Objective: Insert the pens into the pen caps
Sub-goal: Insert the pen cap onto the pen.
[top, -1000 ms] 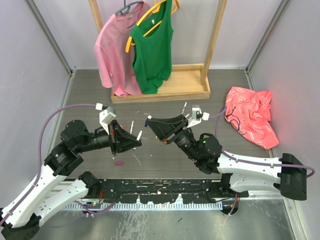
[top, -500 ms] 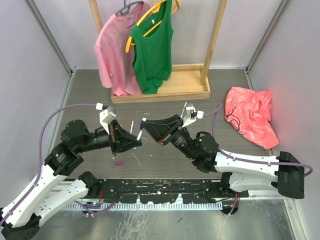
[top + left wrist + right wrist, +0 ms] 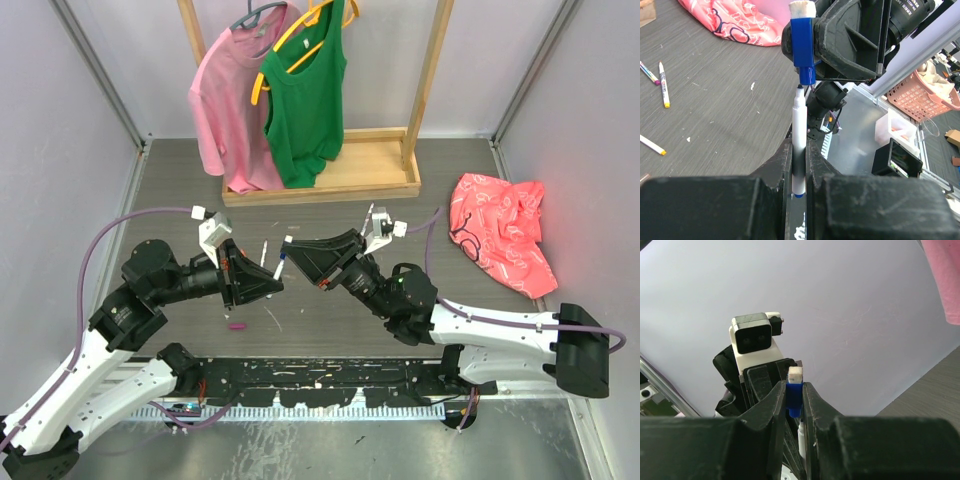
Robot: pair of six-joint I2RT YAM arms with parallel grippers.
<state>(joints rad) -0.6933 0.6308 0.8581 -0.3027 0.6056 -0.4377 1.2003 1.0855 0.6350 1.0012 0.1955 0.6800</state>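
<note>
- Centrally in the left wrist view, the left pincer (image 3: 799, 148) is clenching a white-barrelled pen (image 3: 799, 122), holding it upright with its dark tip pointing up.
- Above it, at the top centre of that frame, the right pincer (image 3: 794, 388) is grasping a blue pen cap (image 3: 802, 42), its open end facing down.
- Just under the cap's mouth, the pen tip is sitting slightly to the left; contact is unclear.
- At the left edge, several loose pens (image 3: 663, 84) are lying on the grey tabletop (image 3: 715, 110).
- Lower left of centre in the overhead view, a magenta cap (image 3: 237, 326) is lying on the surface.
</note>
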